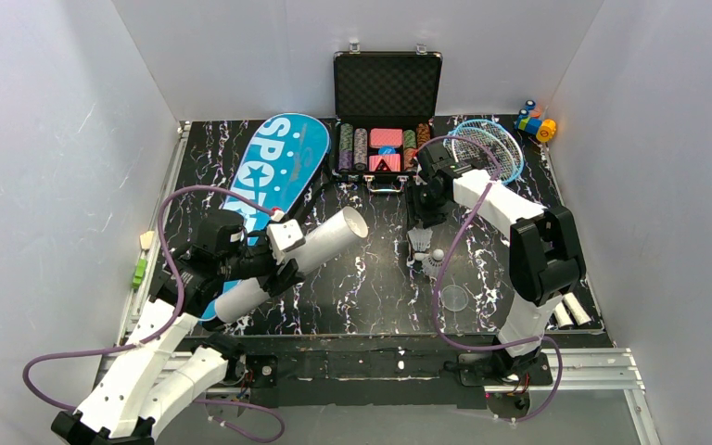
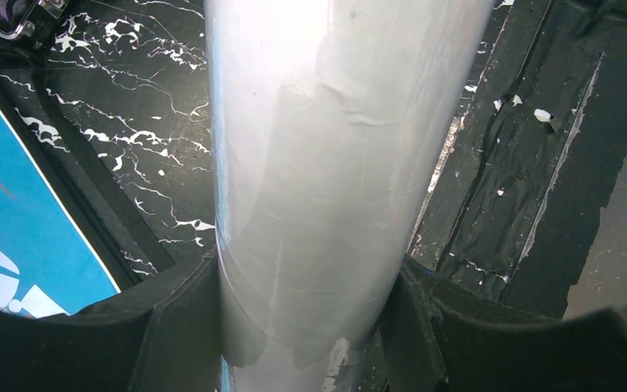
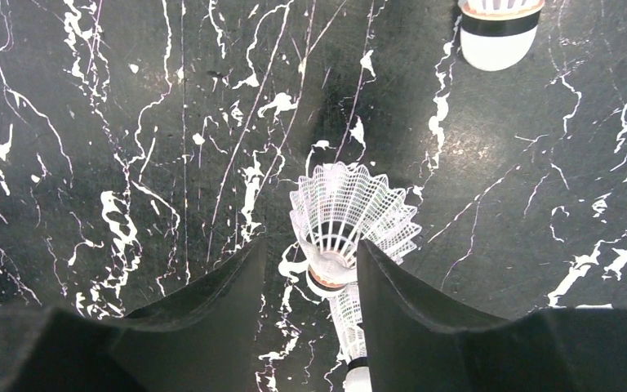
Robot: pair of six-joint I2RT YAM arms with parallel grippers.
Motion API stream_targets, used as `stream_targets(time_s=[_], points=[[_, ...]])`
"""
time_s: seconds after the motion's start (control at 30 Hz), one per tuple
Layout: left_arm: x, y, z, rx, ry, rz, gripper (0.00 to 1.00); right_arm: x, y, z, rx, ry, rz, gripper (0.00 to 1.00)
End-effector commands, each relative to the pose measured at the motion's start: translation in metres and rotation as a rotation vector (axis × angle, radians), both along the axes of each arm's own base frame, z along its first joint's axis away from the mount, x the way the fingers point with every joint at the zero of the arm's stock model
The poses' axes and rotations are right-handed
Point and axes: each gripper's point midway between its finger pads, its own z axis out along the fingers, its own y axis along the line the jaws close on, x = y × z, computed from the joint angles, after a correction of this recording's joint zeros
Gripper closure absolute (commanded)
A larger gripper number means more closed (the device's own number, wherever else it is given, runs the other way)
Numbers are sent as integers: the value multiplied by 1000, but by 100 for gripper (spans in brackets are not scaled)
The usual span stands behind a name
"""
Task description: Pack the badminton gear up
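Left gripper (image 2: 298,286) was found clamped round the white tube (image 2: 335,122), about mid-length. The tube was held tilted above the table (image 1: 362,297), open mouth toward centre. It was judged light, stiff and smooth-skinned, liable to slip, or to dent if squeezed hard.

Right gripper (image 3: 310,249) was set low, jaws apart astride a shuttlecock (image 3: 351,212) on the tabletop. Firm contact could not be confirmed. The shuttlecock was judged featherlight with an easily crushed skirt, so the cork was judged the place to pinch.

Rackets (image 1: 491,148) and blue bag (image 1: 273,162) were noted lying at the far side.
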Motion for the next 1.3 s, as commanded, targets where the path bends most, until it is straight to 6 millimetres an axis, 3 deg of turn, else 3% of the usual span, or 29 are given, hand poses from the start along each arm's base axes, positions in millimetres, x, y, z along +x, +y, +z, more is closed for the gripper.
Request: stream_targets(time_s=[0.0, 0.2, 0.5, 0.67, 0.8, 0.9, 0.97, 1.1, 1.27], points=[[1, 1, 19, -18, -63, -2, 72, 0, 6, 5, 41, -15, 31, 50], [1, 0, 21, -24, -60, -8, 72, -7, 4, 1, 40, 5, 32, 58], [-1, 1, 17, -18, -62, -11, 72, -14, 0, 5, 38, 10, 19, 60], [0, 1, 16, -16, -64, -12, 72, -19, 2, -2, 36, 50, 39, 67], [0, 1, 16, -14, -69, -16, 72, -23, 4, -5, 52, 72, 54, 77], [1, 0, 15, -15, -67, -16, 72, -25, 6, -6, 63, 82, 67, 96], [1, 0, 15, -15, -67, -18, 72, -25, 8, -3, 73, 82, 66, 99], [1, -1, 15, -16, -66, -20, 72, -22, 20, 22, 149, 45, 63, 99], [2, -1, 14, -24, -66, -15, 72, -20, 36, 103, 303, -78, 60, 99]])
